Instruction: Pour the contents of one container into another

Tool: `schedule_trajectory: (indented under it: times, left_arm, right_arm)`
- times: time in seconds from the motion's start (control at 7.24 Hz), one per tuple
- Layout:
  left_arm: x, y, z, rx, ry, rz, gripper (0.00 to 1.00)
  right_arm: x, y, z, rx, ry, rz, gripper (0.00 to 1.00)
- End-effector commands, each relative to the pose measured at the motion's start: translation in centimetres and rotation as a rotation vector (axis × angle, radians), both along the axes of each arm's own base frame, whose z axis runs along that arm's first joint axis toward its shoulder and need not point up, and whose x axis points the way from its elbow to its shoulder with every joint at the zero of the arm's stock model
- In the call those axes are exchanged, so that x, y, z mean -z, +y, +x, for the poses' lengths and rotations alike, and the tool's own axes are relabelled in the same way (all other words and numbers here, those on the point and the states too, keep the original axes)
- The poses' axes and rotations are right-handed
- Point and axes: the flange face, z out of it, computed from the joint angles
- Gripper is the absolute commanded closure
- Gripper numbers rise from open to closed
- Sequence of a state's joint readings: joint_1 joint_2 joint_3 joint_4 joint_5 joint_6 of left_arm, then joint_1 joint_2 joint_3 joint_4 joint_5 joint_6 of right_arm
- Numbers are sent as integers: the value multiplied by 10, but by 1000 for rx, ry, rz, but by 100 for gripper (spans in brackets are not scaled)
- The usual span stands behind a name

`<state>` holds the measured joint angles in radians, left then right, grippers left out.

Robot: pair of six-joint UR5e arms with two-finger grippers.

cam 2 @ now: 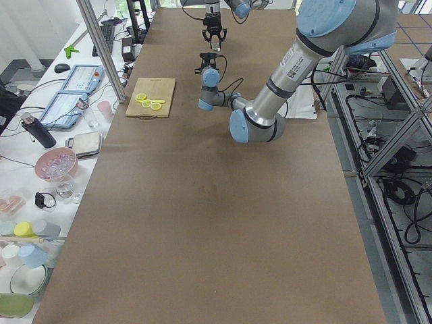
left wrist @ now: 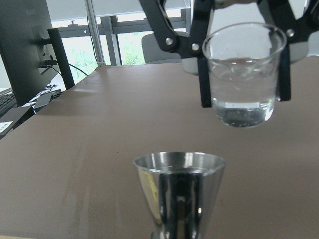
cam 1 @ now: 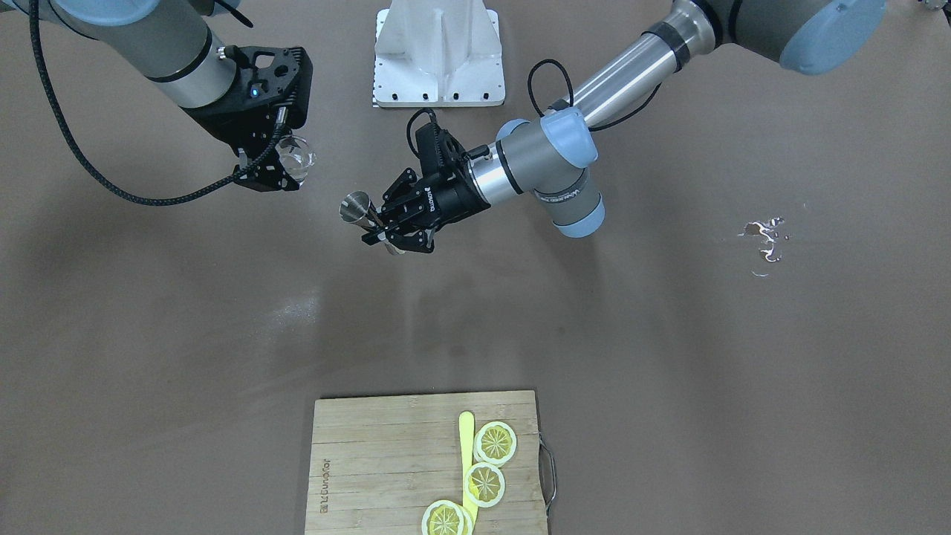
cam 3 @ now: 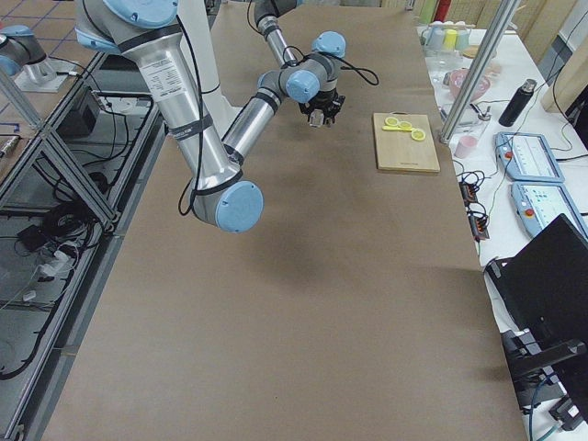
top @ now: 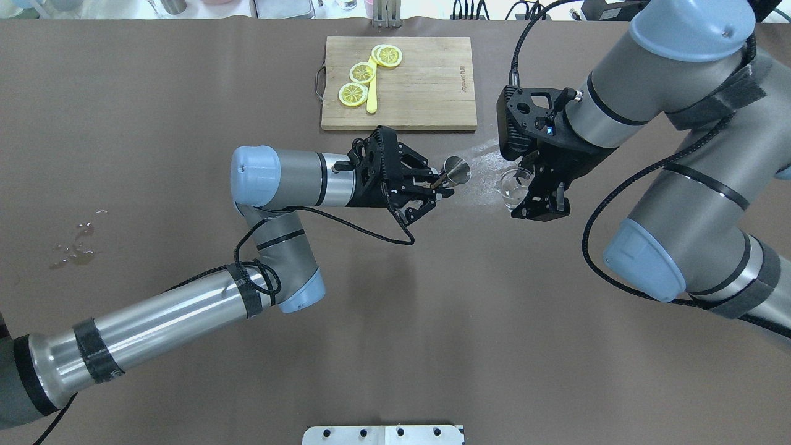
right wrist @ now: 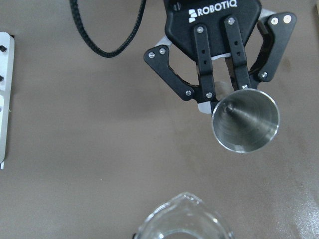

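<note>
So the metal jigger (top: 456,171) is up off the counter (top: 395,321), about upright, just on the robot's side of the bamboo cutting board (top: 399,83), near its right corner. The left hand (top: 440,187) comes in level, fingers clamped at the jigger's waist. The right wrist cam looks straight down the cup: bare shiny metal. The glass tumbler (top: 515,187) hangs a bit further right of that corner, apart from the jigger and higher than its rim. The right hand (top: 534,204) pinches it from above, with clear liquid more than halfway up.

The counter is plain brown, with a wet sheen (top: 485,148) off the board's corner and a small spill (top: 74,244) well to the board's left. Lemon slices (top: 362,72) lie on the board. Windows and a monitor sit behind.

The jigger's lower cone is cut off in the left wrist view. The board sits by the far edge, and the brown surface runs wide on both sides.
</note>
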<state>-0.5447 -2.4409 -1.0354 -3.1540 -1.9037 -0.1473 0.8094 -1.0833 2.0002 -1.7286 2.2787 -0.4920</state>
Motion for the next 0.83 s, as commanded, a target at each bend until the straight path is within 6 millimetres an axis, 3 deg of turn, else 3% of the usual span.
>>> schedule_trajectory:
  times: [0.0,0.69]
  left_arm:
    - [0,0,0,0,2,1,100]
    - [-1,1,-1,0,7,5,100]
  right_arm:
    - [-6,-13,-9,-9,31,3,100]
    - [32,-38,-23,-27,98,-44,100]
